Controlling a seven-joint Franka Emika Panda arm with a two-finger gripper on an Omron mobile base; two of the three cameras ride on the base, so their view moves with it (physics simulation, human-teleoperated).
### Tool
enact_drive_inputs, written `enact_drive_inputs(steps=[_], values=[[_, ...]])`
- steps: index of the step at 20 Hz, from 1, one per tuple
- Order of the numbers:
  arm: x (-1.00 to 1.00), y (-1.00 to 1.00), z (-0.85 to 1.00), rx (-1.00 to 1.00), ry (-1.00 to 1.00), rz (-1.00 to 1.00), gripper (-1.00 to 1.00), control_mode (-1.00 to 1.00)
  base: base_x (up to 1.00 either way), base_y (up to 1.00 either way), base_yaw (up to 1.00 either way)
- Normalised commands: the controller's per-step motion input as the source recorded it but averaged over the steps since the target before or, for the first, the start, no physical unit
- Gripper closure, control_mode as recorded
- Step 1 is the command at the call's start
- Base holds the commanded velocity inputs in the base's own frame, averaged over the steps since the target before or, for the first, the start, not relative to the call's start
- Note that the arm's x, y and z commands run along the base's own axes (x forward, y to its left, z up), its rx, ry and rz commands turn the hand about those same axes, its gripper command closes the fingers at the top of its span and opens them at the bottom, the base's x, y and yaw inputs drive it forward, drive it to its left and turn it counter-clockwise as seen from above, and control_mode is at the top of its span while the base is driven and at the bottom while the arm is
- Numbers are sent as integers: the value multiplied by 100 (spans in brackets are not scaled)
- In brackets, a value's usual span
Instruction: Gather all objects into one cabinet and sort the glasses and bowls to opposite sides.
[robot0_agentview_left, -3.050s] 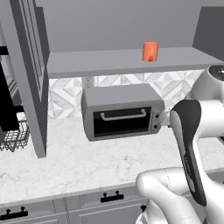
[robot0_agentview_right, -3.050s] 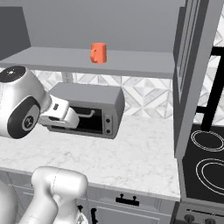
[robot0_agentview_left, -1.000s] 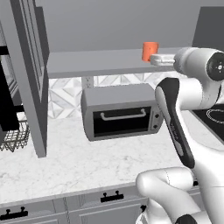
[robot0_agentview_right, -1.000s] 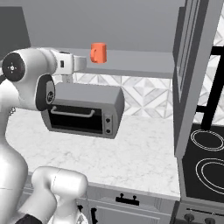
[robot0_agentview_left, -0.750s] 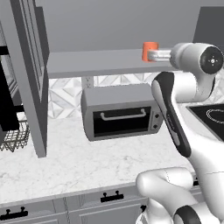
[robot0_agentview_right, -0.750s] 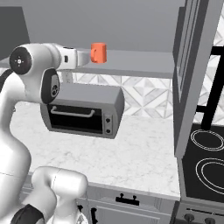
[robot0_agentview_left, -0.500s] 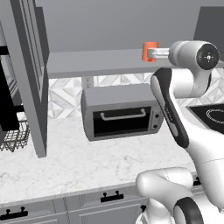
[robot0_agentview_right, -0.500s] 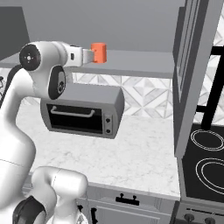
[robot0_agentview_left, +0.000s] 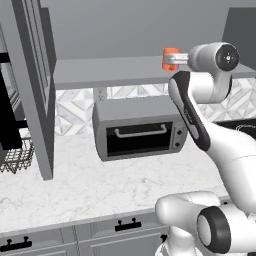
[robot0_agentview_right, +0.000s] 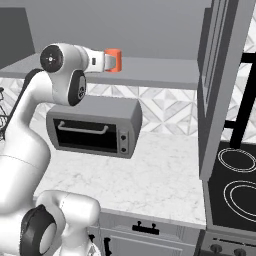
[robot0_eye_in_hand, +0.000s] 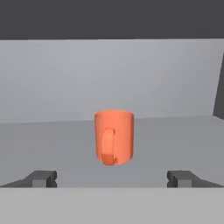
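A small orange mug (robot0_eye_in_hand: 114, 137) stands upright on the flat grey shelf (robot0_eye_in_hand: 52, 144) of the wall cabinet, its handle turned toward the hand camera. In the base views the same mug (robot0_agentview_left: 170, 58) (robot0_agentview_right: 113, 60) sits on the shelf (robot0_agentview_left: 110, 72) (robot0_agentview_right: 160, 70) right in front of the raised hand. My gripper (robot0_eye_in_hand: 112, 178) is open, its two dark fingertips (robot0_eye_in_hand: 41, 178) spread wide to either side of the mug and short of it, with nothing held. The bowl and the other glasses are out of view.
A grey toaster oven (robot0_agentview_left: 137, 131) (robot0_agentview_right: 95, 127) sits on the marble counter (robot0_agentview_left: 90, 185) under the shelf. An open cabinet door (robot0_agentview_left: 30, 85) (robot0_agentview_right: 220, 85) hangs beside it. A wire rack (robot0_agentview_left: 15, 155) stands at far left, a stove (robot0_agentview_right: 237, 185) at far right.
The arm has swung up from in front of the toaster oven to shelf height, and the hand has moved in toward the orange mug. The gripper has stayed open.
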Motion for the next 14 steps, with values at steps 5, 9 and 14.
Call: enact_drive_inputs(steps=[5,9,14], values=[[36,0,-23,0,6,0,-100,-100,0,0,0],[22,0,-34,0,0,0,-100,-100,0,0,0],[20,0,-12,0,0,0,-100,-100,0,0,0]])
